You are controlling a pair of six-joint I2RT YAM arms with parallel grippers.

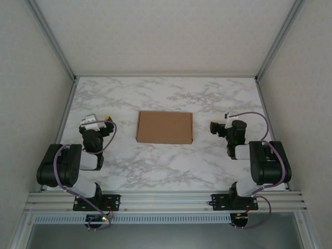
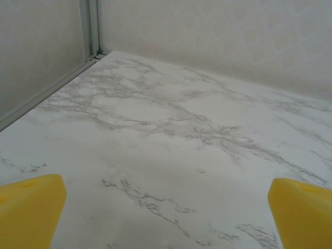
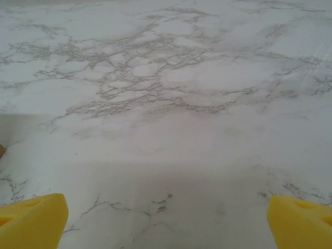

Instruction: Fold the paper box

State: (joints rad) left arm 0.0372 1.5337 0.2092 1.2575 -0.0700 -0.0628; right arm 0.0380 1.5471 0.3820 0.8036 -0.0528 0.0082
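From above, the box (image 1: 164,127) lies flat at the middle of the marble surface (image 1: 155,171), a plain brown rectangle; whether any flap is raised cannot be told from here. The left fingers (image 1: 108,120) sit well to its left and the right fingers (image 1: 213,126) nearer on its right. Neither pair touches it. The likely trouble is sliding. The cardboard looks light and the marble smooth, so a push from one side alone would probably skate or spin the box rather than bend a flap.

In the left wrist view, the left fingers (image 2: 31,207) stand wide with nothing between them, facing bare marble toward the far corner. Aimed this way, they would need turning in toward the box, and a hasty swing could clip its edge and knock it askew.

In the right wrist view, the right fingers (image 3: 31,218) are likewise spread wide and empty above the marble. The box looks wider than that spread, so pinching across it could crush a panel or crease it off the fold line.
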